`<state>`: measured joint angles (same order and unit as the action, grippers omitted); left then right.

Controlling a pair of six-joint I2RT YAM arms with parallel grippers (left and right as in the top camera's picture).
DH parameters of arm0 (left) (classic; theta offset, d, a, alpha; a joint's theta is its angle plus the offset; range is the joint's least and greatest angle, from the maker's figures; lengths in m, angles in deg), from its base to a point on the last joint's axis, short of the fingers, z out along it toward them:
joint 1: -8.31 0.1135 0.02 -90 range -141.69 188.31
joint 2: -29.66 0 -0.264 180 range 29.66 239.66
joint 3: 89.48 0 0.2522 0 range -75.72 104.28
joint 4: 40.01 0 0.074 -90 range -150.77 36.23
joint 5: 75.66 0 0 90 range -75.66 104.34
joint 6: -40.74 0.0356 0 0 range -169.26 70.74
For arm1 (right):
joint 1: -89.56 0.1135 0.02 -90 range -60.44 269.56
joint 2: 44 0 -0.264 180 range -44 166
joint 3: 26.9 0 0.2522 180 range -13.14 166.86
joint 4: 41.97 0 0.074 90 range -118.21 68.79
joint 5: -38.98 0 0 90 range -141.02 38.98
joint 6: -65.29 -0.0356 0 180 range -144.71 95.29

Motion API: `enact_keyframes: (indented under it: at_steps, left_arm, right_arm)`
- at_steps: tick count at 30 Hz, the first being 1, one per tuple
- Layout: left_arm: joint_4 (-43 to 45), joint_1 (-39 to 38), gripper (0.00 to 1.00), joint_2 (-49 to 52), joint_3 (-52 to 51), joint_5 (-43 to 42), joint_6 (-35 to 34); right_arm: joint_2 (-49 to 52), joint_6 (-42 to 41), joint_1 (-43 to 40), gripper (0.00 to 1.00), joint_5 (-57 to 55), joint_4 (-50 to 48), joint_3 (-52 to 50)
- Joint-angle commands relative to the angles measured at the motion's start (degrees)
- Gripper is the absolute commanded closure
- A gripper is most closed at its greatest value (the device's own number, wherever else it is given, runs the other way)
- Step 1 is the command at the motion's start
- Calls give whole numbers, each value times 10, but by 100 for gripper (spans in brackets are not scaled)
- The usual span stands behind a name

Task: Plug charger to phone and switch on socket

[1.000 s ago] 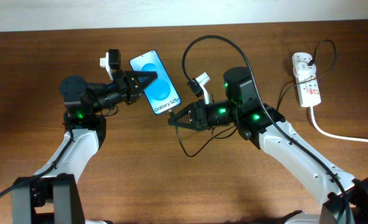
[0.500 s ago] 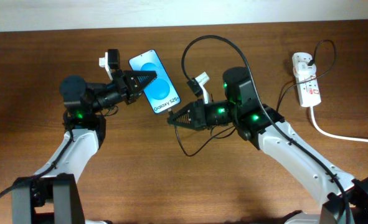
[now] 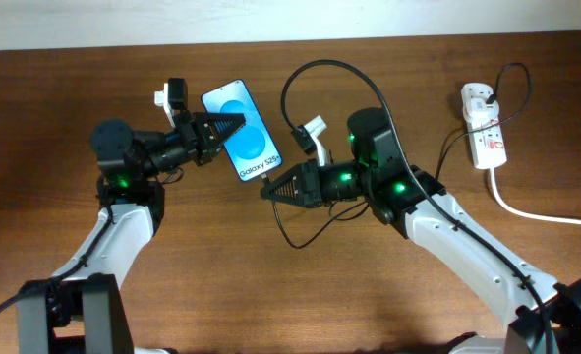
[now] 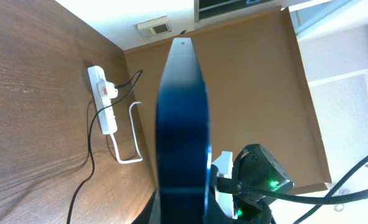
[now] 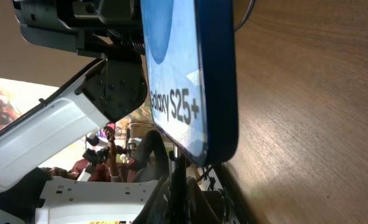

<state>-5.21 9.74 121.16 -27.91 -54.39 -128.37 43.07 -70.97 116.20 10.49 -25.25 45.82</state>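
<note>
Your left hand [image 3: 233, 126] is clamped on the long side of the slim black-framed smartphone [image 3: 247, 140]. It holds the bright blue screen face-up over the brown wooden surface [image 3: 54, 79], left of centre. Your right hand [image 3: 267, 192] has its fingers pressed together on the connector tip of the thin black charger cable [image 3: 321, 62] and sits just at the phone's lower short edge, though you cannot tell whether the tip is seated. The white elongated power strip [image 3: 487, 138], with red markings, lies well apart at the far right.
</note>
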Motion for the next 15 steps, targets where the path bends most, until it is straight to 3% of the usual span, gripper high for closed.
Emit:
enact_keyframes:
  at_steps: [1,7,15]
  left_arm:
    - [5,-9,100,-1,7,-76,8]
    - [5,-9,100,-1,7,-99,16]
    - [5,-9,100,-1,7,-161,48]
  right_arm:
    - [8,10,0,96,-49,-11,1]
    - [8,10,0,96,-57,-53,1]
    - [8,27,0,96,-70,-40,1]
